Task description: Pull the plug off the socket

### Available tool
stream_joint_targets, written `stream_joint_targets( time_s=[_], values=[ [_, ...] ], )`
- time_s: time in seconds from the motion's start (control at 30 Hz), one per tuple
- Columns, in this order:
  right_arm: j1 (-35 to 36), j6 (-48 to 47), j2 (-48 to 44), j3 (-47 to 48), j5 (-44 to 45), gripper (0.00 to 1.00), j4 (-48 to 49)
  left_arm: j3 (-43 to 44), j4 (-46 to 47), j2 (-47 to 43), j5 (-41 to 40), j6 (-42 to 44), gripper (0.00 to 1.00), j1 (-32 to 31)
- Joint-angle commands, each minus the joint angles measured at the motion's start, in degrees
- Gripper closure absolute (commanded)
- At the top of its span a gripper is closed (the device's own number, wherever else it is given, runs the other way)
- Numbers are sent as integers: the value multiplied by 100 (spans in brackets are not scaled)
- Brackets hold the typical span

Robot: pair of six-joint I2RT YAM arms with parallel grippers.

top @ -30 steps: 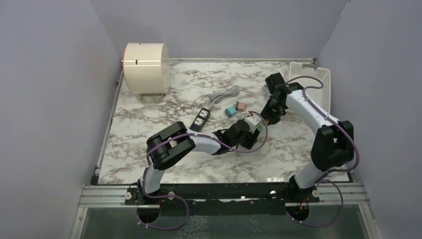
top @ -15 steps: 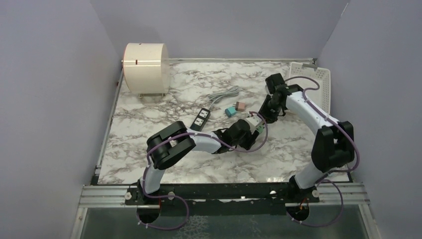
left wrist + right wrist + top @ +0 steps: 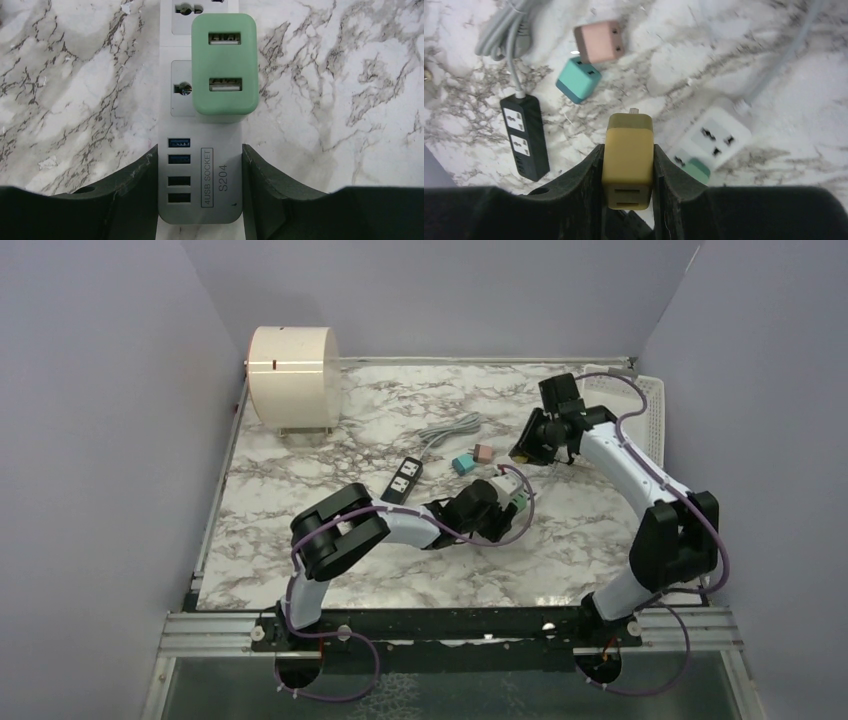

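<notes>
My left gripper [image 3: 199, 165] is shut on the USB end of the white socket strip [image 3: 200, 192], which lies on the marble table [image 3: 325, 100]. A green plug [image 3: 225, 70] sits in one of its outlets. My right gripper [image 3: 628, 148] is shut on a yellow plug [image 3: 629, 155], held in the air with its prongs free. Below it lie the socket strip [image 3: 714, 130] and the green plug [image 3: 696, 170]. In the top view the right gripper [image 3: 527, 448] hangs just behind the socket strip [image 3: 508, 483] and the left gripper [image 3: 492, 506].
A black power strip [image 3: 404, 477] with a coiled grey cable [image 3: 450, 428] lies left of the socket. A teal plug [image 3: 462, 464] and a pink plug [image 3: 484, 452] lie loose nearby. A cream cylinder [image 3: 293, 376] stands back left, a white basket [image 3: 645, 405] back right.
My right gripper has risen and drawn back from the socket strip with the yellow plug in it. The left gripper has kept its hold on the strip.
</notes>
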Motion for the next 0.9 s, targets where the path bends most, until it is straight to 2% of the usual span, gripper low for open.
stream_joint_targets(
  time_s=[0.0,0.1,0.17,0.23,0.37,0.53,0.87],
  values=[
    [21,-652,606,545,-740,99,951,-740,-833,-67,507,-56,100,-11],
    [20,-1146,991,735,-1583,99,1668,-1004,-780,-383,598,129,100,-10],
    [21,-1370,1316,994,-1978,99,1722,-1193,-907,-632,530,207,100,-11],
    [21,-1561,1616,1258,-2194,99,1551,-1479,-924,-986,482,184,100,-10],
    [29,-1720,1669,1037,-2623,99,2085,-2047,-899,-1695,410,76,100,-11],
    [29,-1826,1700,830,-2600,99,2521,-2475,-1044,-2307,327,281,100,11],
    [4,-2079,2125,844,-2412,99,3062,-2714,-1069,-2751,380,291,100,179]
  ],
)
